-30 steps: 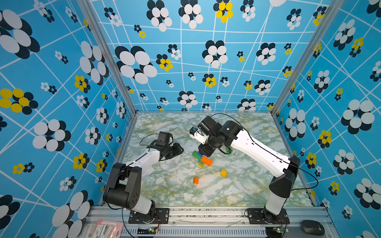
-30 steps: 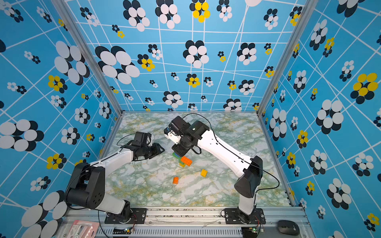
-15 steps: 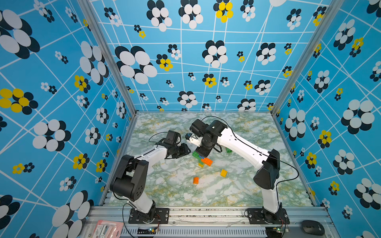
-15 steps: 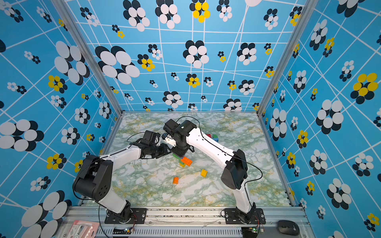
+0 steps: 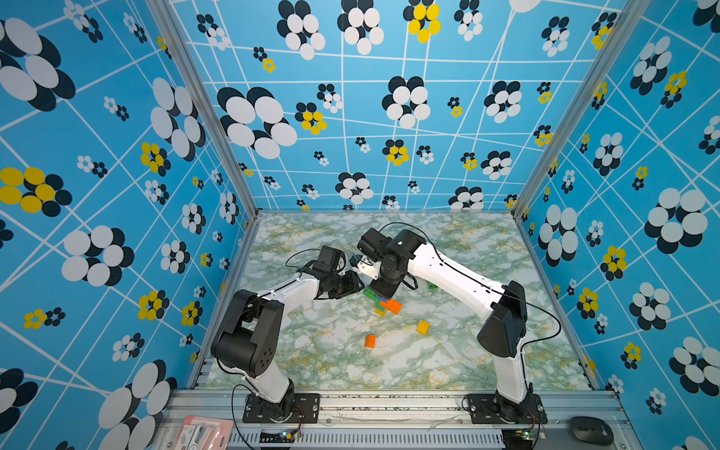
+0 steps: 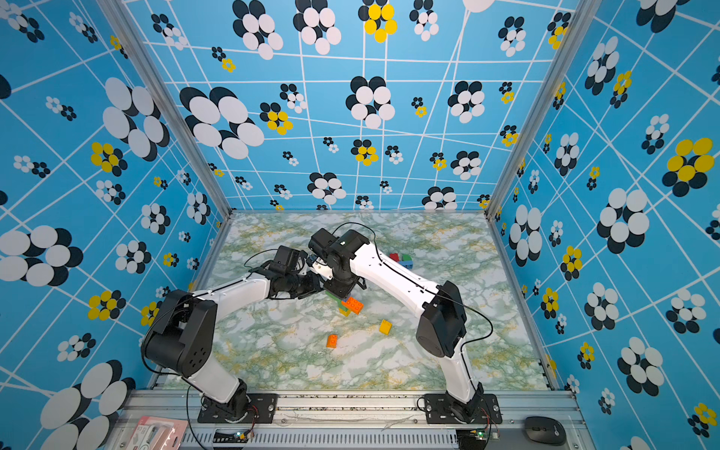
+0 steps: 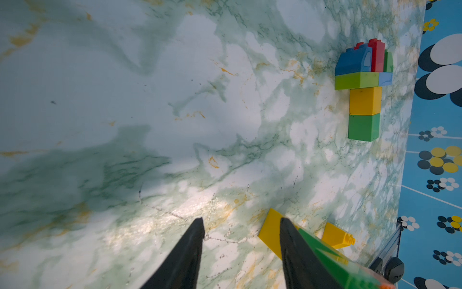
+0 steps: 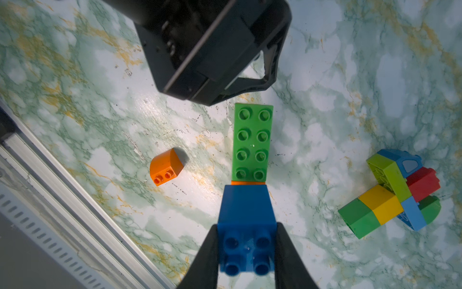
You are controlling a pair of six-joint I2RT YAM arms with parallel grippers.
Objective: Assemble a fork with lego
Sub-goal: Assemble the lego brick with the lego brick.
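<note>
Right wrist view: my right fingers (image 8: 287, 255) clamp the blue brick (image 8: 246, 212), which is above a long green brick (image 8: 252, 142) on mid-worktop (image 8: 75, 112). My left fingers (image 7: 187, 255) stand apart, empty. These bricks look light, rigid and slick, so I'd grip flat sides, not studs.

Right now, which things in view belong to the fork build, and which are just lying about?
Job:
- blue brick, held in the right gripper
- stack, under it on the worktop
- left gripper, open beside it
- orange brick, loose
- yellow brick, loose
- cluster, already joined

Lying about:
- mouse
- pink pack
</note>
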